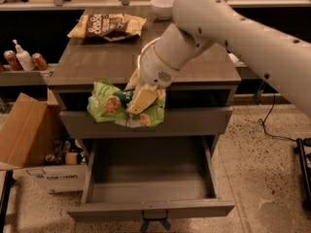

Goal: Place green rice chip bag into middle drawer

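Observation:
My gripper [140, 100] is shut on the green rice chip bag [108, 105], a crinkly bright green bag with tan chip pictures. It holds the bag in the air in front of the cabinet's upper drawer front [199, 123], past the tabletop's front edge. The middle drawer [194, 208] is pulled wide open below, its boxy grey inside showing with nothing in it. The bag hangs above the drawer's back left part. My white arm reaches in from the upper right.
A tan-and-brown chip bag [107, 25] and a white bowl [162, 6] sit at the back of the cabinet top [87, 62]. A cardboard box [24, 130] stands on the floor at left, cans and a bottle [22, 58] on a low shelf behind it.

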Action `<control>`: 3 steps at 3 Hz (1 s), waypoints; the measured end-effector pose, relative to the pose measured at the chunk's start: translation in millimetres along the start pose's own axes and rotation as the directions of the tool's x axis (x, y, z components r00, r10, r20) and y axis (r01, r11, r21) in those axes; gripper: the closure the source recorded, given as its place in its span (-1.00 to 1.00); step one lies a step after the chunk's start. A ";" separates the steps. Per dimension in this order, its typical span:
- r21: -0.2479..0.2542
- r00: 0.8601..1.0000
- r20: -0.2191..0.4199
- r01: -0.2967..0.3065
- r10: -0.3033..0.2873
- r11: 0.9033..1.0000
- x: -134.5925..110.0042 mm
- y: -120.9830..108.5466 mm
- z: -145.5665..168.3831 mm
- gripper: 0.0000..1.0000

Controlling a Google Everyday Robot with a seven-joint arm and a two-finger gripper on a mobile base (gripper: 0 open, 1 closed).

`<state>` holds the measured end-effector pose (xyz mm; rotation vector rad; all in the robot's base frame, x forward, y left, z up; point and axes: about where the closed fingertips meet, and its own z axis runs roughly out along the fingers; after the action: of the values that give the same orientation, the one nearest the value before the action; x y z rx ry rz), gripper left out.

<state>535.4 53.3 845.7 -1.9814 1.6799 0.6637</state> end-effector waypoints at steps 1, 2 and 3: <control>-0.012 0.998 -0.038 -0.041 0.041 0.999 27.6 23.0 2.9 1.00; -0.022 0.993 -0.064 -0.100 0.098 0.995 59.1 44.7 5.0 1.00; -0.033 0.983 -0.074 -0.170 0.167 0.985 94.2 66.5 10.7 1.00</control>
<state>482.1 -22.5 776.2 -1.9244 1.9077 0.6972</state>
